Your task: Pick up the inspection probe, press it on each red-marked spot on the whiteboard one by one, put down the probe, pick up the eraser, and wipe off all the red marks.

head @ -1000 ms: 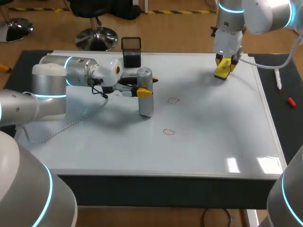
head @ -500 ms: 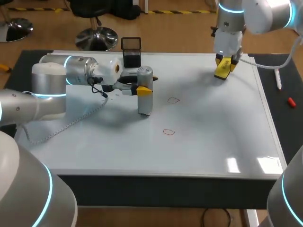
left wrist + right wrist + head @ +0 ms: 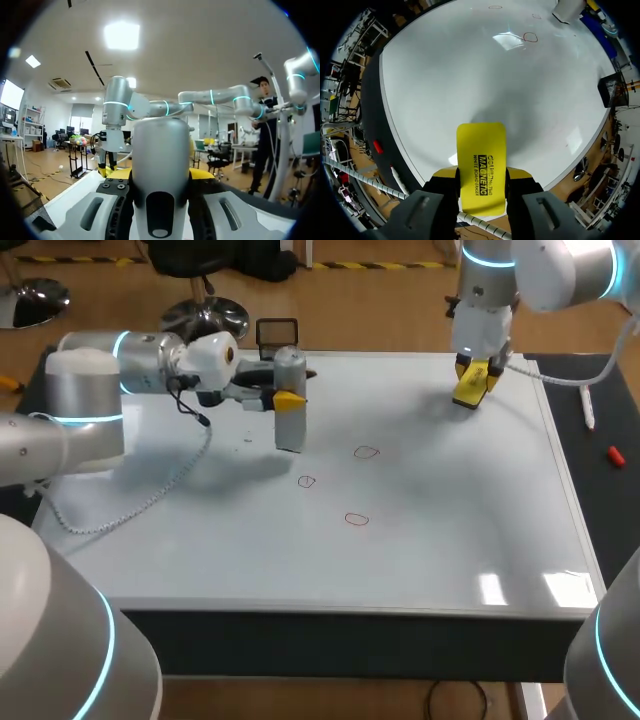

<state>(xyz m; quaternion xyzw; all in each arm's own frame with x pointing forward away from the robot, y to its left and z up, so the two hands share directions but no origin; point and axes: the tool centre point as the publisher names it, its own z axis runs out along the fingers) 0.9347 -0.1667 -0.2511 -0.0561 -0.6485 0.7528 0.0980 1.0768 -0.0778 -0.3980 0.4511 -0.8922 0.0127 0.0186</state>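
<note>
A dark table top (image 3: 610, 500) shows as a border along the left, far and right sides of the head view. In the upper part of the frame, a little left of centre, stands a black mesh box (image 3: 277, 333), open at the top. On the dark strip at the right edge lies a white pen (image 3: 588, 410). Lower in the frame, apart from it, lies a small red piece (image 3: 615, 454) too small to identify.

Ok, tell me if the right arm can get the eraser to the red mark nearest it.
Probably yes. The right gripper, shut on the eraser, hangs over bare whiteboard, with nothing between it and that red mark. The probe, held by the left gripper, stands beyond the mark, apart from it.
</note>
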